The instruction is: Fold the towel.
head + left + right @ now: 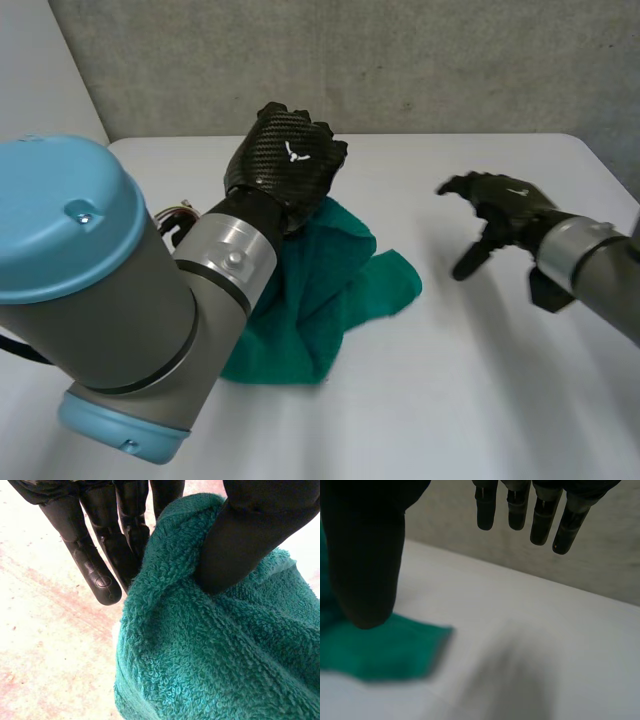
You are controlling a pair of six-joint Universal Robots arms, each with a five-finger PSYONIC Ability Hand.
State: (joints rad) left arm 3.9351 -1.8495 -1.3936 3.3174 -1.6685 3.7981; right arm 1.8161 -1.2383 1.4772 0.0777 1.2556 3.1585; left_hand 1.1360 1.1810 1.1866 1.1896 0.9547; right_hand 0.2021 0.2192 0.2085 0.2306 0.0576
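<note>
A green towel [330,290] hangs from my left hand over the white table [480,390], partly hidden by my left arm. My left hand [287,160] sits at the towel's top, shut on it. In the left wrist view the thumb [240,540] pinches a raised fold of the green towel [215,650] against the fingers [100,575]. My right hand [495,215] hovers open above the table, well to the right of the towel. In the right wrist view its thumb [365,555] and fingers [540,515] hang apart, with a towel corner [390,650] beyond them.
A grey wall [400,60] runs behind the table's far edge. Bare tabletop stretches to the right and in front of the towel.
</note>
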